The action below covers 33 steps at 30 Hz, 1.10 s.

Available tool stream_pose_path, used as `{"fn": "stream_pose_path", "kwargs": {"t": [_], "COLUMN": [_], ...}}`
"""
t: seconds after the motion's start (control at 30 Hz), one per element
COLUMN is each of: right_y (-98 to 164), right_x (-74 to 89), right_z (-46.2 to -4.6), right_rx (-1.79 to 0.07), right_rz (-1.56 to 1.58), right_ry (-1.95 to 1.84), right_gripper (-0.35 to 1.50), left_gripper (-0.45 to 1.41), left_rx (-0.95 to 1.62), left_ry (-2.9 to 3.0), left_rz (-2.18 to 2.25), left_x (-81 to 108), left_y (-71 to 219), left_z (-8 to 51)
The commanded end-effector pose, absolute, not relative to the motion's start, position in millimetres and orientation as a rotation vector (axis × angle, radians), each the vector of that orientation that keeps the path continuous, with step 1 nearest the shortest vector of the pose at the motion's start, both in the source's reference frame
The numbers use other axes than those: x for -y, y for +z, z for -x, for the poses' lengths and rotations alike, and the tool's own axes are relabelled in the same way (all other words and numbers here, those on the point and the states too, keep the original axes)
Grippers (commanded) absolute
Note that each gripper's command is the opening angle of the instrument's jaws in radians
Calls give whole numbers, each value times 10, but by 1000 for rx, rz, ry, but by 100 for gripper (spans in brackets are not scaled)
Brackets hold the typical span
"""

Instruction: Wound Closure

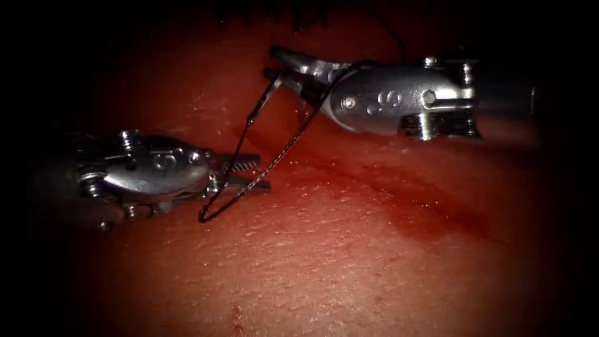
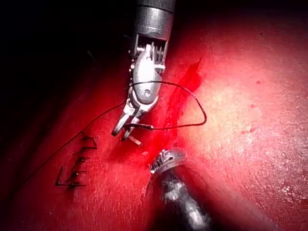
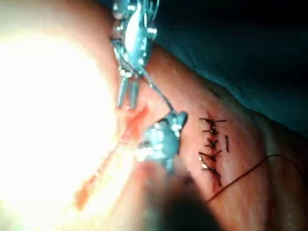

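Endoscope view: thread (image 1: 284, 148) is looped in front of the left tool (image 1: 246, 173), jaws slightly parted, apparently empty. The right tool (image 1: 287, 68) grips thread. The needle cannot be located on the tissue (image 1: 349, 262).

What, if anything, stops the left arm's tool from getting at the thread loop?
Probably nothing, so yes: the left arm's tool has open, empty jaws and the thread loop crosses just in front of them, over the tissue. The right arm's tool, where both strands lead, sits well apart.
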State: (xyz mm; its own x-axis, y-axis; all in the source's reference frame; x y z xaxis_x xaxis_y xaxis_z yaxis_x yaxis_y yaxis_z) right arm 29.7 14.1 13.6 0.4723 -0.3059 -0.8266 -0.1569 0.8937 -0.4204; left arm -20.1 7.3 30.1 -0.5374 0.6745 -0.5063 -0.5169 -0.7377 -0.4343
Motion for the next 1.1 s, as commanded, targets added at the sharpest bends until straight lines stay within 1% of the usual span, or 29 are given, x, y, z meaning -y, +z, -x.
{"fn": "stream_pose_path", "kwargs": {"t": [0.03, 0.2, 0.33, 0.57, 0.73, 1.1], "right_y": [142, 147, 155, 169, 187, 193], "right_x": [-130, -116, -111, -104, -96, -65], "right_z": [-302, -294, -292, -295, -294, -299], "right_rx": [-1087, -1059, -1059, -1052, -1053, -1001], "right_rz": [483, 504, 462, 369, 255, 174], "right_ry": [-97, -99, -48, 36, 163, 128], "right_gripper": [-35, -35, -35, -35, -35, -35], "left_gripper": [7, -1, -10, -13, -13, -18], "left_rx": [302, 286, 271, 265, 271, 273], "left_ry": [2259, 2257, 2254, 2249, 2246, 2254], "left_rz": [879, 872, 865, 860, 860, 861], "left_x": [-74, -74, -71, -67, -66, -66], "left_y": [308, 314, 320, 323, 323, 322], "left_z": [206, 200, 200, 202, 205, 205]}}
